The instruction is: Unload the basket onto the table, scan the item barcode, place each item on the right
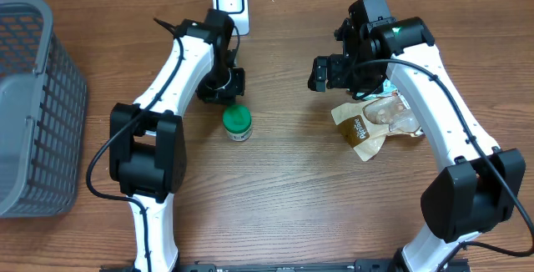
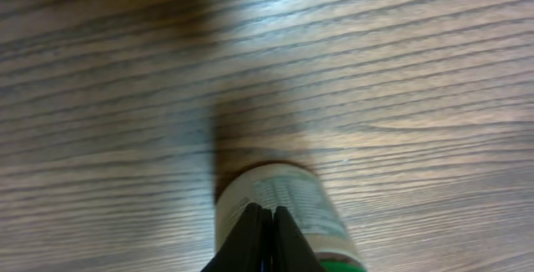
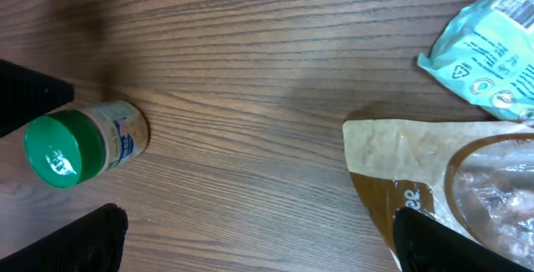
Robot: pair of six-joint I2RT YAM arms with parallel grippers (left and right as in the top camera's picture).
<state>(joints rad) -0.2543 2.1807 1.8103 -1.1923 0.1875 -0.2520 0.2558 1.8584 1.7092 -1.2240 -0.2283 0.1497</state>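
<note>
Left gripper (image 2: 265, 215) pinched closed on nothing, tips over jar (image 1: 237, 123). Jar sits mid-table toward far edge, near scanner (image 1: 229, 3). Right gripper (image 1: 324, 73) spread wide, empty, beside pouch (image 1: 360, 130).

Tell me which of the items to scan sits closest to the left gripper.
The jar with the green lid, right at the left gripper; the brown pouch and teal packet lie far off to the right.
</note>
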